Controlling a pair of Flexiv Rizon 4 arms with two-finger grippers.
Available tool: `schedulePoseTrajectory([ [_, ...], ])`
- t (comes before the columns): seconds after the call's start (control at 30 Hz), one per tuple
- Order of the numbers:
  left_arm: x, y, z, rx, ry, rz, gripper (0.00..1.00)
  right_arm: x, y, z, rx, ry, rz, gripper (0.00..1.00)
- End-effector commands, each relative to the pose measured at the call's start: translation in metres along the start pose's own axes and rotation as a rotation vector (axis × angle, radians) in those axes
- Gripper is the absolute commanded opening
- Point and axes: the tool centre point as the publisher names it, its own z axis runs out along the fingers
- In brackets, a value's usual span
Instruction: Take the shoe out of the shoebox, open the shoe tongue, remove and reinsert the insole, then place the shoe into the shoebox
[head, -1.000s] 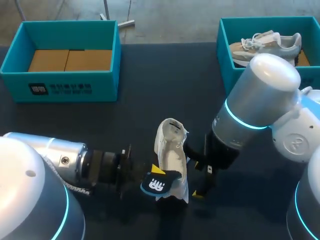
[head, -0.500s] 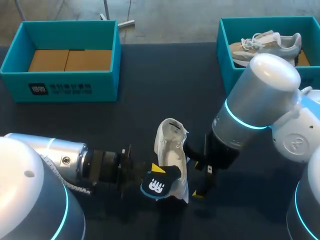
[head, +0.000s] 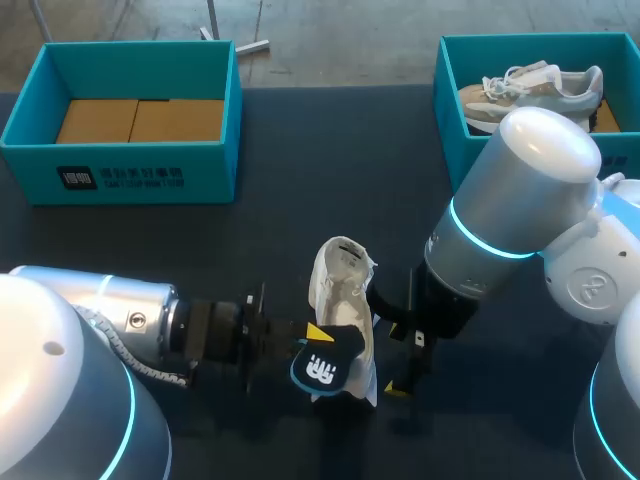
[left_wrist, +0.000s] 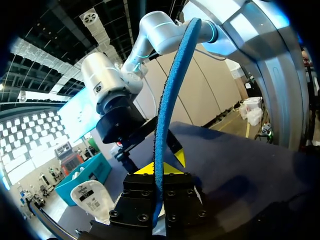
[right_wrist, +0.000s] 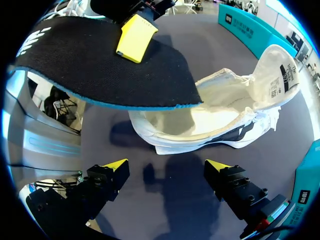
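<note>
The left gripper (left_wrist: 162, 167) clamps the insole (left_wrist: 172, 75), while the right gripper (right_wrist: 166, 166) stands open, the white shoe (right_wrist: 220, 110) just ahead of it.

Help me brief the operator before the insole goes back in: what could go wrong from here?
The left gripper pinches the insole at one end only, and it bows; it may fold or slip on entry. The right gripper is open, apart from the shoe, so the unheld shoe might slide or tip when pushed.
</note>
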Motion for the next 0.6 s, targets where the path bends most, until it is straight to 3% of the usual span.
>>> schedulePoseTrajectory([
  [0.03,0.003,-0.007,0.000,0.012,0.005,0.006,0.00,0.001,0.001,0.002,0.000,-0.003,0.000,1.00],
  [0.6,0.004,-0.026,0.015,0.081,0.061,0.036,0.00,0.001,0.001,0.002,0.000,-0.003,0.000,1.00],
])
